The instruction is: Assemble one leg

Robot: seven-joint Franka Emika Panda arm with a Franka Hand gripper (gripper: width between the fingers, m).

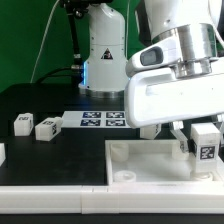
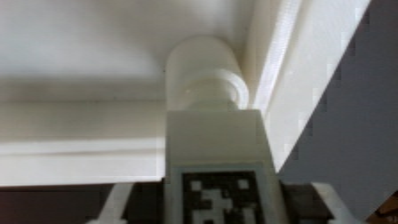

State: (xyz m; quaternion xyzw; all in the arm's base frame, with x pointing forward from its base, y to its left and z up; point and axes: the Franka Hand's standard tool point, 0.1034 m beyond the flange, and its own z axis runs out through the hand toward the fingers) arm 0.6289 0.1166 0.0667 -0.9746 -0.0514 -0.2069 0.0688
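Your pincer (image 1: 203,136) is pressed together on the leg (image 1: 206,148), a small white block-shaped plastic peg. One finger (image 2: 118,205) sits on each of two opposite flat sides near its upper end. Treat the leg as light and stiff. It looks like hard moulded plastic that will not give under the squeeze, though its smooth faces could slip or twist if the hold slackens. Those flat sides are the sensible place to hold it, and they leave the face with the black-and-white square tag (image 2: 221,196) uncovered.

In the exterior view the leg's long axis stands upright or close to it, running down from the pincer toward the worktop. A tagged face is turned to that camera. In the wrist view the lower end points straight at a round corner socket (image 2: 210,84) of the large white square tray-like piece (image 1: 150,172) and seems to meet it. You cannot tell from here whether it is seated or only at the mouth. This puts the leg at the tray-like piece's edge nearest the exterior camera, toward the exterior view's right.

Further out on the black worktop (image 1: 40,100), two loose white pegs of the same kind (image 1: 47,127) (image 1: 22,122) lie well apart from the pincer. The flat white marker board (image 1: 100,120) lies between them and the arm.
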